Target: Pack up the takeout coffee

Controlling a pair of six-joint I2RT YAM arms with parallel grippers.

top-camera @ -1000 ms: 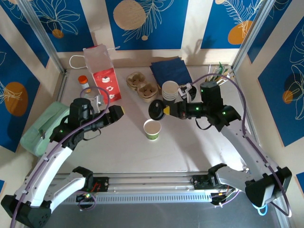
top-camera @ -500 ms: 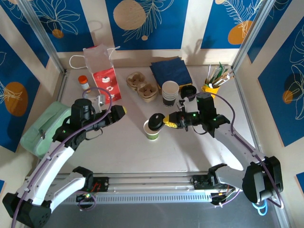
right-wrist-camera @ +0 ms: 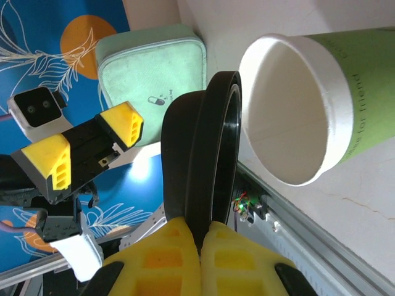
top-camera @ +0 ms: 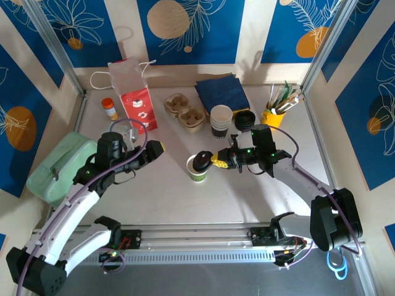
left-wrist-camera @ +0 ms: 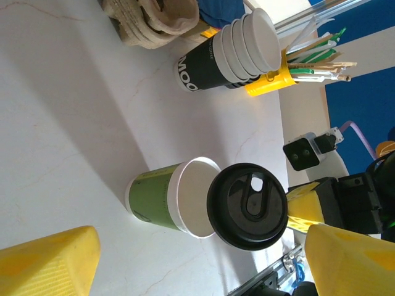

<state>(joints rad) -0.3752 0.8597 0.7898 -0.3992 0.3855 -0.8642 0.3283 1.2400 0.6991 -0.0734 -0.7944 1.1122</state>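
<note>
right claw [right-wrist-camera: 200, 237]: shut hard on the lid [right-wrist-camera: 196, 154]; my two yellow fingers pinch its edge, one on each face.
lid: black plastic, round, sip hole showing in my left wrist view. Stands tilted on edge, not flat. It hangs at the mouth of the cup [top-camera: 197, 171] on the side toward my right arm and is not seated. Can't tell whether it touches the white rim.
cup: green paper side, white rim, upright on the table [top-camera: 247, 197], mouth open. It sits mid-table, between my two claws.
left claw [top-camera: 157, 146]: wide open, holding nothing. High over the table left of the cup, pointed at it, apart from it.
left wrist view: cup and lid sit in the gap between my yellow fingers [left-wrist-camera: 52, 265], neither finger touching them.
behind the cup: stack of cups [top-camera: 221, 119] with white rims, and a pile of black lids [top-camera: 245, 119] just beside it.
further back: cardboard carrier [top-camera: 185, 112] and blue napkins [top-camera: 222, 91] by the back wall.
back right: yellow pot of stirrers [top-camera: 271, 115].
back left: red-and-white paper bag [top-camera: 133, 92] standing upright, with an orange-capped bottle [top-camera: 109, 108] near it.
left edge: pale green pouch [top-camera: 55, 166] standing up beside my left arm.
</note>
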